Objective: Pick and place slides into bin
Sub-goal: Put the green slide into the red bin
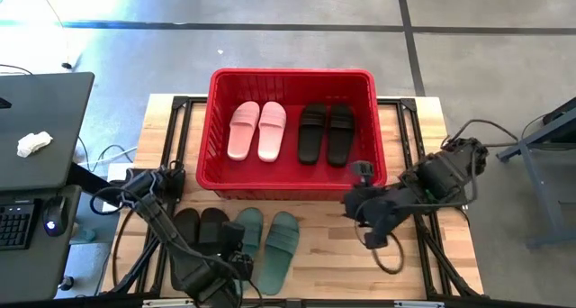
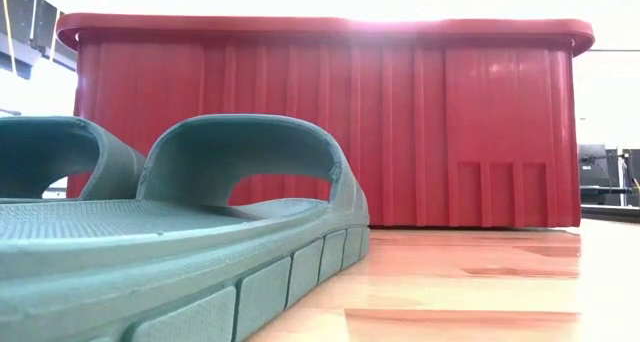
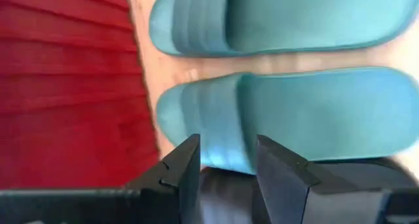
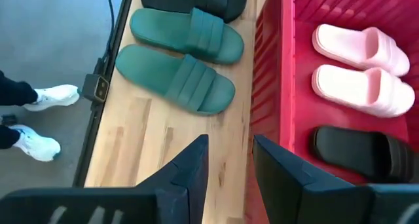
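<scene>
The red bin (image 1: 292, 189) stands at the table's far middle. A pale pink pair (image 1: 257, 131) and a black pair (image 1: 327, 133) of slides lie flat in it. On the wood in front of it lie a black pair (image 1: 200, 229) and a sage-green pair (image 1: 268, 242), soles down. My left gripper (image 3: 226, 178) hovers open above the inner edge of the green slide (image 3: 288, 116) nearest the black pair, with nothing between its fingers. My right gripper (image 4: 226, 168) is open and holds nothing, raised over the table just outside the bin's near wall (image 4: 265, 86), toward its right end.
Bare wood (image 1: 333, 254) lies between the green slides and my right arm. A dark desk with a keyboard and mouse (image 1: 49, 220) stands left of the table. A person's feet in white shoes (image 4: 39, 99) stand on the floor by the table's near edge. Cables hang near both arms.
</scene>
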Robot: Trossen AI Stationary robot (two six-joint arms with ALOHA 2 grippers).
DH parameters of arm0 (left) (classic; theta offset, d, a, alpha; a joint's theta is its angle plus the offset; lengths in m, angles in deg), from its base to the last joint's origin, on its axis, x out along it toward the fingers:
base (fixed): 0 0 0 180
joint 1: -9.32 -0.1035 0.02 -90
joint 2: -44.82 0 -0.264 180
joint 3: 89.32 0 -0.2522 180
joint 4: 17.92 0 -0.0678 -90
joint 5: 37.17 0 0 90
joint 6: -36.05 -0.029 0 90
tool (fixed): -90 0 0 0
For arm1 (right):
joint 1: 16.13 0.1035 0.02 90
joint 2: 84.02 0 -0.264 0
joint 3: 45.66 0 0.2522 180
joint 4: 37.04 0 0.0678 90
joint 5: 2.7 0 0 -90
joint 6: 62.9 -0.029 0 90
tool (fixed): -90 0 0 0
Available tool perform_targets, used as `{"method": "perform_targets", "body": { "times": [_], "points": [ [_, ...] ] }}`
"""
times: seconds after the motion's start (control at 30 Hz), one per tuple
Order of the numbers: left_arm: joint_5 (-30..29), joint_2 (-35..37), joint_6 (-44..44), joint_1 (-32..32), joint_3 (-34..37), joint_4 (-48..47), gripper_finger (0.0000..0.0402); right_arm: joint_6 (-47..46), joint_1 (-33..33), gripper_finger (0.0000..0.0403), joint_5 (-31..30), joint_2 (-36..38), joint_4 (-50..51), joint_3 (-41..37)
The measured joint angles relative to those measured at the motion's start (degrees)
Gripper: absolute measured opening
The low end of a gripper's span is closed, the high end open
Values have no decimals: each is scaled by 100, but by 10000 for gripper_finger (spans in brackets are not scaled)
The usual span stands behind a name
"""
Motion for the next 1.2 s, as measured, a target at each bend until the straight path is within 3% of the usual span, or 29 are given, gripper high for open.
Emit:
{"method": "perform_targets", "body": {
  "times": [0.1, 0.17, 0.3, 0.37, 0.6, 1.0, 1.2],
  "points": [
    [-151, 11, 418, 167, 241, 225, 129, -258, 301, 108, -346, 510, -675, -761],
    [-65, 16, 692, 254, 452, 232, 129, -114, 423, 108, -302, 885, -1811, -1449],
    [164, 48, 881, 286, 916, 509, 129, 612, 403, 108, 881, 1469, -4329, -2829],
    [178, 69, 852, 275, 1073, 643, 129, 864, 317, 108, 1143, 1650, -4997, -3273],
    [70, 101, 833, 262, 1468, 920, 129, 930, -85, 108, 67, 2094, -4441, -4065],
    [-369, 101, 1020, 48, 2101, 1334, 129, 1006, -456, 108, 95, 2211, -4338, -4313],
    [-241, 101, 671, -215, 2251, 1533, 129, 1008, -490, 108, 96, 2211, -4328, -4313]
  ]
}}
